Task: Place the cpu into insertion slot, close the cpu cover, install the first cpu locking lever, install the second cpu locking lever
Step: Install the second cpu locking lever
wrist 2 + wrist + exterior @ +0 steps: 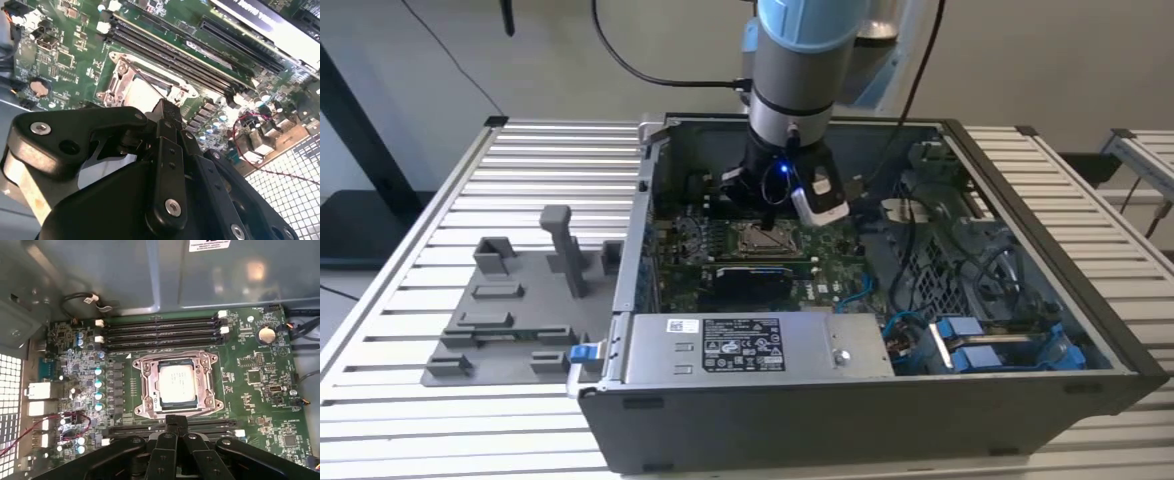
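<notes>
Pincer [781, 205] hangs inside the computer case [1014, 400] just above the insertion slot [765, 238] in the exterior view. Second wrist view: pincer fingers together, empty. First wrist view: cpu [176, 384] seated in the slot, cpu cover [176, 361] closed around it.

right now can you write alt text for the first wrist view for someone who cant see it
A silver-grey cpu sits in the metal-rimmed insertion slot at the middle of a green motherboard. The black gripper hangs just beside the socket. Black memory slots run along the socket's far side, below the grey case wall.
</notes>
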### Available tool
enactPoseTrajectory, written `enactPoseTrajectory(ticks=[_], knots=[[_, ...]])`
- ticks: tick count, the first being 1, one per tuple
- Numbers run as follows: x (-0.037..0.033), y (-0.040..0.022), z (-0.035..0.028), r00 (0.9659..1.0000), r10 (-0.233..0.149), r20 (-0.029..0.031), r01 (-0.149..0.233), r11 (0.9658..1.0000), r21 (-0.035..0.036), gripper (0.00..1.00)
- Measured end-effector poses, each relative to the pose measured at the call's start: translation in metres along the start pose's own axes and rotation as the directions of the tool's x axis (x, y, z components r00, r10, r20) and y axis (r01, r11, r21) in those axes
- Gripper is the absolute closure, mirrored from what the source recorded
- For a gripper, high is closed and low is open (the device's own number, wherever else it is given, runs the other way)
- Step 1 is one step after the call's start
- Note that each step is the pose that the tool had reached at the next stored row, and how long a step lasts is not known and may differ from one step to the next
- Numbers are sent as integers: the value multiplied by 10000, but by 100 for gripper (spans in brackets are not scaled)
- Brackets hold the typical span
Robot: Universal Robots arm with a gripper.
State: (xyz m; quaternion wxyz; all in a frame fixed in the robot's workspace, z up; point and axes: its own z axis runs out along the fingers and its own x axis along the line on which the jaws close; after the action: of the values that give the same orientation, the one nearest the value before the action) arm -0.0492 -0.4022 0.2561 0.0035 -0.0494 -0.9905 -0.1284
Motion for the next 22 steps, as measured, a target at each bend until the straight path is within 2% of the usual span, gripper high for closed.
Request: enactPoseTrajectory(ticks=[8, 14, 17, 22], knots=[[156, -24, 19, 10000, 0, 0, 0, 10000, 3, 89], [298, -56, 96, 10000, 1, 2, -1, 10000, 1, 89], [321, -63, 115, 10000, 1, 1, -1, 10000, 2, 89], [324, -69, 169, 10000, 3, 1, -3, 10000, -5, 89]])
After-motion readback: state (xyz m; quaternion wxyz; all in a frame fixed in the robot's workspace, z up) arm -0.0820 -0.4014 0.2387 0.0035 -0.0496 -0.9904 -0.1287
